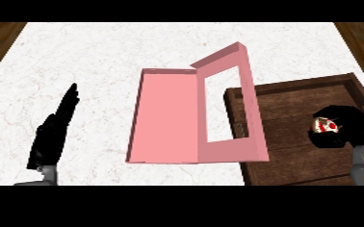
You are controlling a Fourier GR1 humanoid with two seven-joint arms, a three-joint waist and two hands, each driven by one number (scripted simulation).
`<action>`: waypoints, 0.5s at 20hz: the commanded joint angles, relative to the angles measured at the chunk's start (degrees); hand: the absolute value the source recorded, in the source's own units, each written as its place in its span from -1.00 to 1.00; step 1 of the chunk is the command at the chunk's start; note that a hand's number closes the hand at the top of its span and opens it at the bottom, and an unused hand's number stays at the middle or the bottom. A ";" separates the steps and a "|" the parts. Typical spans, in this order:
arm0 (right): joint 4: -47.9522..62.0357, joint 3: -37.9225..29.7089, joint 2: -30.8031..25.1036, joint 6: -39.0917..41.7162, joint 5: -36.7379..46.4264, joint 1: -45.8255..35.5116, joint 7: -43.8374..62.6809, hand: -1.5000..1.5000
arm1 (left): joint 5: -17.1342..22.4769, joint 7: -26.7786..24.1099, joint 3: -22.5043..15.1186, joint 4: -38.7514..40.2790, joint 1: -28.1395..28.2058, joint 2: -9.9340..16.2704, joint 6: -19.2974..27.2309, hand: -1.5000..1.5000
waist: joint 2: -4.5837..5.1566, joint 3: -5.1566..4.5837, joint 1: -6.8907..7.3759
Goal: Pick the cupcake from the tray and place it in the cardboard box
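Observation:
A cupcake [326,124] with white frosting and red marks sits at the right side of the dark wooden tray [284,115]. My right hand [340,132] curls round the cupcake and hides most of it. The box [165,120] is pink, lies open in the middle of the counter, and its windowed lid [231,149] leans over the tray's left edge. My left hand [53,132] rests at the lower left, fingers straight and pointing up, well apart from the box.
The white marble counter [92,53] stretches behind and to the left of the box. Brown wooden strips [10,33] border the counter at the upper corners.

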 commanded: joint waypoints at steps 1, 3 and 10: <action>-1.74 0.03 -3.01 -0.77 5.37 0.32 -0.63 1.00 | 0.99 2.19 0.95 -4.23 1.84 1.88 -2.31 0.00 | -0.08 -0.01 0.01; 3.15 0.11 -1.66 -2.43 8.05 -3.07 -2.24 1.00 | -0.72 -1.86 0.50 1.04 1.20 -1.27 0.44 0.00 | 0.06 -0.02 0.04; -20.91 16.86 7.71 -6.94 23.29 13.76 11.96 1.00 | -0.66 -0.61 1.29 0.52 1.54 -0.79 0.30 0.00 | -1.04 -0.28 -2.45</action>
